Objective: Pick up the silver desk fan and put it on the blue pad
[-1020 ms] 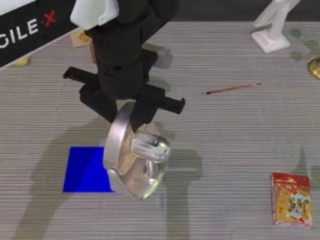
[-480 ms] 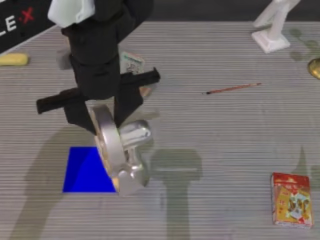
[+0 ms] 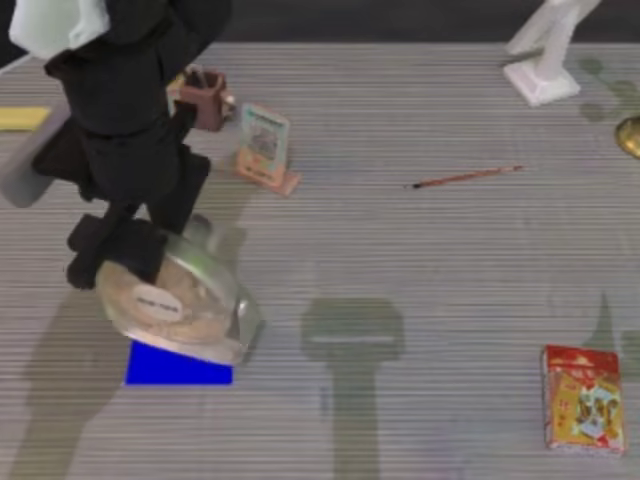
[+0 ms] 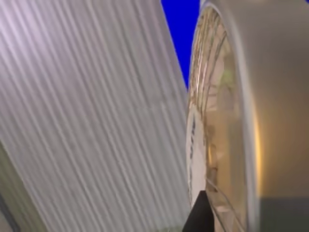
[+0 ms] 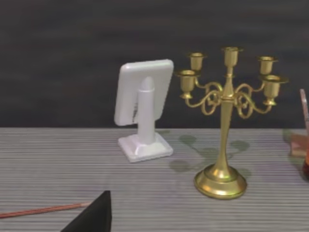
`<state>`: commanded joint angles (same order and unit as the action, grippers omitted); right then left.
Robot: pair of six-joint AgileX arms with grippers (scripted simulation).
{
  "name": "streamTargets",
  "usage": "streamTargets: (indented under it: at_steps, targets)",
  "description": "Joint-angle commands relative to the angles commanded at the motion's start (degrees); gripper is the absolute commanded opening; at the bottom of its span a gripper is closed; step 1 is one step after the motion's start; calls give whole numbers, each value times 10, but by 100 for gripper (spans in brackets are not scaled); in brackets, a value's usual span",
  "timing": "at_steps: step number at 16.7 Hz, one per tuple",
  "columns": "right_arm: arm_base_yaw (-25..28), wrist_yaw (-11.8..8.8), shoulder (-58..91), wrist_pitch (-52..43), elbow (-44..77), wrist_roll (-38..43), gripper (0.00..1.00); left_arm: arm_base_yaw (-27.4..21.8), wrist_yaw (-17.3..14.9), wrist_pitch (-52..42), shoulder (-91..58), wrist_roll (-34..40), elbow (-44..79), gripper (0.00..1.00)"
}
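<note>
1. Fingers of the left gripper (image 3: 120, 250) look pinched on the rim of the silver desk fan (image 3: 175, 305), though the arm's dark bulk hides most of the grip from above; in the left wrist view one dark fingertip (image 4: 199, 215) lies against the fan's mesh face.
2. That fan hangs tilted, mesh face turned up, over the back part of the blue pad (image 3: 180, 370) near the top view's left. I cannot tell whether its lower edge already touches the pad or floats just above it.
3. Progress, as I judge it: the pick-up is done and the carry has brought the fan over its goal. What is left is to settle it fully on the pad, upright on its base if it can be, and then let go.
4. Only a front strip of blue shows, so the fan sits toward the pad's far edge; a small nudge toward the near side would probably centre it better.
5. Room is fair: bare tabletop (image 3: 420, 300) spreads to the right, while a small card stand (image 3: 265, 148) and a brown holder (image 3: 205, 95) sit behind, near the arm.
6. My guess is that lifting straight up after release avoids both.
7. Off to the right, the other arm is parked; its wrist view shows a gold candelabra (image 5: 227, 125) and a white stand (image 5: 144, 110), and I cannot tell how its fingers are set.
</note>
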<state>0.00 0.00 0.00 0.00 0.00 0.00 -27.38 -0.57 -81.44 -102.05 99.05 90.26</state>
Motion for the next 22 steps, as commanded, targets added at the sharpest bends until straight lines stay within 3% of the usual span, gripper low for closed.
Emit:
streamTargets:
  at_steps: [3, 6, 22]
  targets:
    - [0, 0, 0, 0, 0, 0, 100, 16, -1, 8, 21, 101, -19, 0]
    - [0, 0, 0, 0, 0, 0, 100, 25, -2, 13, 32, 148, -27, 0]
    - [0, 0, 0, 0, 0, 0, 100, 28, -2, 91, 25, 149, -97, 0]
